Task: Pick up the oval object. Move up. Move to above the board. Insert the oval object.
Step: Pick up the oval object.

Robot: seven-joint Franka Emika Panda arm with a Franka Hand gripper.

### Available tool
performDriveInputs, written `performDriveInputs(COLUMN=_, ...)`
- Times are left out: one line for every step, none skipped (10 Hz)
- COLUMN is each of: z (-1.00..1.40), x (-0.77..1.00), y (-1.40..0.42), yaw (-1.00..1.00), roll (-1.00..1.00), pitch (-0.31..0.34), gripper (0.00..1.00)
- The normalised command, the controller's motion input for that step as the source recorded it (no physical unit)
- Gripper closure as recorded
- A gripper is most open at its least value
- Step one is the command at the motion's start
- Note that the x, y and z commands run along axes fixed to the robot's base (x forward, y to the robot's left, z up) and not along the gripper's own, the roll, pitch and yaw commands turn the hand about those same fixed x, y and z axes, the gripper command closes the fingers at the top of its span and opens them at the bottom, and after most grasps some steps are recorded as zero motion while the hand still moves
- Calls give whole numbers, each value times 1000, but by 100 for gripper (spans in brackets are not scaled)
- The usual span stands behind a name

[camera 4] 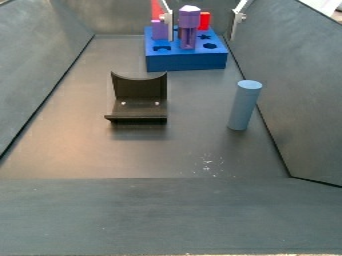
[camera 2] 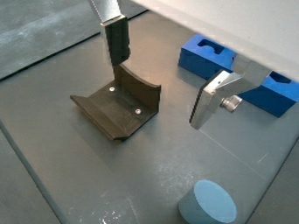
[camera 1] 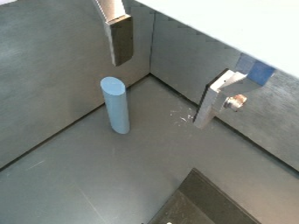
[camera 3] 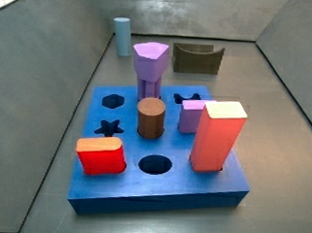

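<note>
The gripper (camera 1: 176, 74) hangs open above the floor with nothing between its two silver fingers (camera 1: 121, 39), and in both wrist views the fingers are well apart. The oval object (camera 1: 115, 106) stands upright on the grey floor near a corner of the walls; it shows at the upper left of a side view (camera 3: 122, 36) and at the right of a side view (camera 4: 243, 105). The board (camera 3: 157, 183) sits well apart from it with a purple column (camera 3: 150, 68), a brown cylinder (camera 3: 151, 118) and red blocks (camera 3: 219, 137) standing in it, and the fixture (camera 4: 138, 98) stands on the floor beside the oval object.
</note>
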Motion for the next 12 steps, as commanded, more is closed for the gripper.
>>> performDriveInputs(z=0, x=0, y=0, yaw=0, roll=31, pitch=0, gripper=0)
performDriveInputs(z=0, x=0, y=0, yaw=9, roll=0, pitch=0, gripper=0)
performDriveInputs(z=-20, x=0, y=9, yaw=0, roll=0, pitch=0, gripper=0)
performDriveInputs(z=-334, x=-754, y=171, yaw=-69, roll=154, pitch=0, gripper=0)
performDriveInputs(z=-471, x=-906, y=303, yaw=-140, roll=37, pitch=0, gripper=0)
performDriveInputs(z=-480, x=-1000, y=314, yaw=-117, roll=0, pitch=-50, gripper=0)
performDriveInputs(z=-503, x=-1000, y=326, yaw=-120, roll=0, pitch=-69, gripper=0)
performDriveInputs(z=-520, x=-1000, y=306, yaw=-94, roll=0, pitch=-79, gripper=0)
performDriveInputs(z=-491, x=-1000, y=63, yaw=-77, roll=0, pitch=-104, gripper=0)
performDriveInputs(z=-431, x=-1000, y=0, yaw=0, roll=0, pitch=-139, gripper=0)
performDriveInputs(z=-286, x=-1000, y=-57, yaw=0, roll=0, pitch=-159, gripper=0)
performDriveInputs(z=-171, x=-797, y=-23, yaw=17, roll=0, pitch=-183, gripper=0)
